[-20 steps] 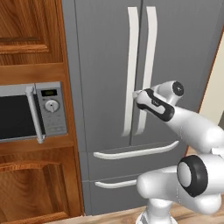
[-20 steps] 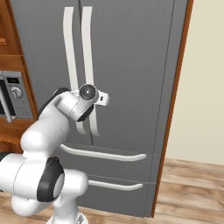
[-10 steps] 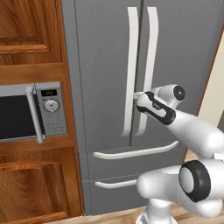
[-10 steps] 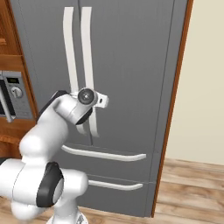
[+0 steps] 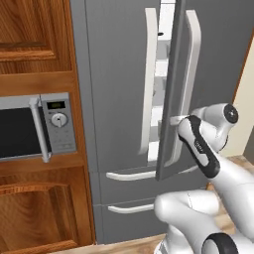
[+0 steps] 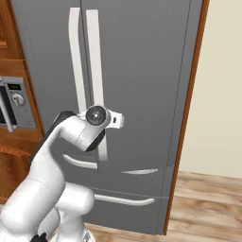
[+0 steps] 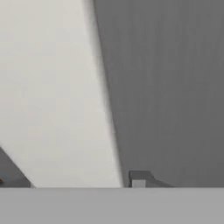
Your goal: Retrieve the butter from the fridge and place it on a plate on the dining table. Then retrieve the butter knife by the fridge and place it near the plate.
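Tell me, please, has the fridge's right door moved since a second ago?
Yes. The right door has swung outward from the closed left door, gripped by the tool.

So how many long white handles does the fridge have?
4. Two tall ones on the fridge doors: the left door handle and the right door handle, which the gripper clamps. Two sideways ones below: the upper drawer handle and the lower drawer handle, partly hidden by the arm.

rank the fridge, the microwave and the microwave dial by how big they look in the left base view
1. fridge, by far the largest; it runs past the top of the picture.
2. microwave, cut off at the left edge, so its full width is unsure.
3. microwave dial, the smallest, a little round knob on the control panel.
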Controlling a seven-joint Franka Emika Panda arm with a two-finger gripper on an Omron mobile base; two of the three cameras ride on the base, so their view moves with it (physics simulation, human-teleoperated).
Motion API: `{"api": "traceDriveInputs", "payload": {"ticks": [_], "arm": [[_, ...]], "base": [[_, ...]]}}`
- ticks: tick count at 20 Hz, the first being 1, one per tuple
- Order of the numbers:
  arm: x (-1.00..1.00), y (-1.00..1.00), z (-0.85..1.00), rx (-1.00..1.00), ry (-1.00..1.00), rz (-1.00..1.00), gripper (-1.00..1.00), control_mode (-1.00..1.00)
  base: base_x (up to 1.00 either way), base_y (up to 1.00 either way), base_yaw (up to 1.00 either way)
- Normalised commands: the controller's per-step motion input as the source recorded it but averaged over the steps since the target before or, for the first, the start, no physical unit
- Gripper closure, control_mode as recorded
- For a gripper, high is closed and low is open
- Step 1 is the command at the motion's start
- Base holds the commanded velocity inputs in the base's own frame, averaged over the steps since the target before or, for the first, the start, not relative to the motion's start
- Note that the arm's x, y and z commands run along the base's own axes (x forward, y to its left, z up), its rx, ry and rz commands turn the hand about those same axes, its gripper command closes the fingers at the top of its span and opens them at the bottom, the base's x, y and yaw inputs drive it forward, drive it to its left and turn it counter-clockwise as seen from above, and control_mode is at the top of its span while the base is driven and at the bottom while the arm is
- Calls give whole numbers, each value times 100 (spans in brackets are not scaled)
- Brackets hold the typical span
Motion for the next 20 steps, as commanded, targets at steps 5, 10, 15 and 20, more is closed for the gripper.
{"api": "traceDriveInputs", "payload": {"ticks": [5,10,15,20], "arm": [[-92,-66,8,-8,10,0,-100,-100],[-100,42,67,-45,0,0,-100,-100],[-40,100,42,-89,17,0,-100,-100],[75,96,0,-69,27,0,-100,-100]], "base": [[0,0,0],[0,0,0],[0,0,0],[0,0,0]]}}
